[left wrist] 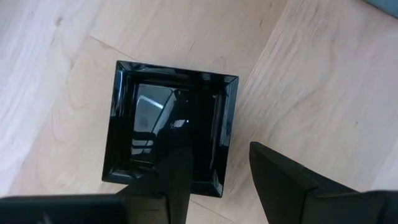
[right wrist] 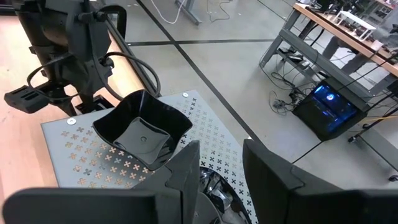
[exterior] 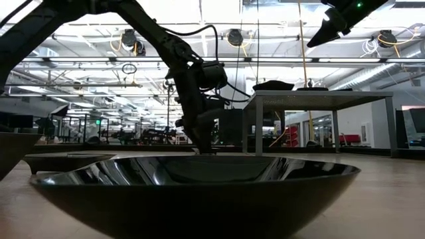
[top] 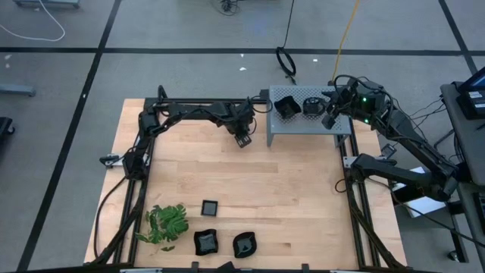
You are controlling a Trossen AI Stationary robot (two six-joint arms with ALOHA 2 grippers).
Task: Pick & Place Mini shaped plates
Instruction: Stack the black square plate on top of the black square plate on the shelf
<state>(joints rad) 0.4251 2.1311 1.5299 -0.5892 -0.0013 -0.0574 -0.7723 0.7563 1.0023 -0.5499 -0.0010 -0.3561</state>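
Observation:
A small square black plate (left wrist: 168, 127) lies flat on the wooden table, hidden under my left gripper (top: 242, 141) in the high view. My left gripper (left wrist: 216, 149) is open and points steeply down; one finger is over the plate's hollow and the other outside its side rim (left wrist: 229, 130). Two more black plates (top: 286, 107) (top: 312, 106) rest on top of the grey perforated box (top: 303, 126). My right gripper (right wrist: 221, 144) hangs open above them, holding nothing. Three black plates (top: 210, 207) (top: 205, 243) (top: 244, 244) lie near the table's near edge. My left gripper straddles the square plate's side rim from above. I cannot tell whether either finger touches the plate. The plate lies flat on the table.
A green leafy sprig (top: 165, 224) lies at the near left beside the plates. The box stands on legs at the table's far right. Bare wood (top: 250, 182) stretches across the middle of the table. In the low view a plate (exterior: 199, 192) fills the foreground.

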